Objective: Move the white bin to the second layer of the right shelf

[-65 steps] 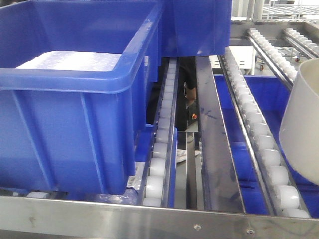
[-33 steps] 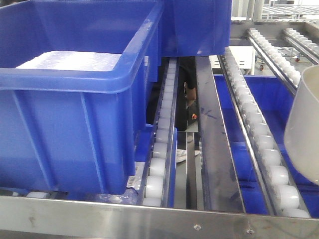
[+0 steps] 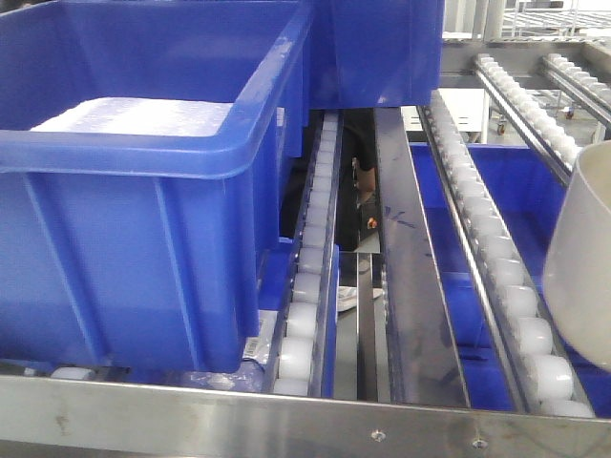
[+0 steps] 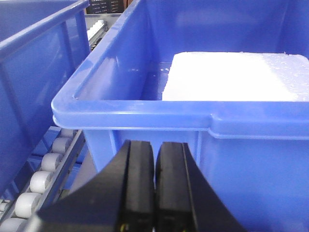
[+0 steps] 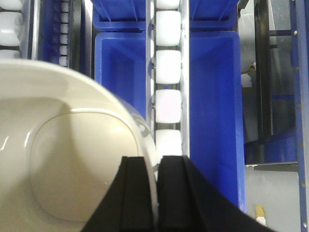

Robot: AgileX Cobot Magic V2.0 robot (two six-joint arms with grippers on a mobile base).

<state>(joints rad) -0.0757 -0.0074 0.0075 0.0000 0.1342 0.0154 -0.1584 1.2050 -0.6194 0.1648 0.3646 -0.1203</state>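
White glossy cream plastic tub (image 5: 63, 159) is hanging just above the steel roller-lane shelf level (image 3: 496, 286), right of the big blue ribbed crate (image 3: 143, 191). Right gripper (image 5: 155, 193) is pinching its thin rim; likely light, stiff, slippery. Left gripper (image 4: 154, 188) is clenched, empty.

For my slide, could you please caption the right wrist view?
Right gripper pinching the white bin by its rim above white rollers.
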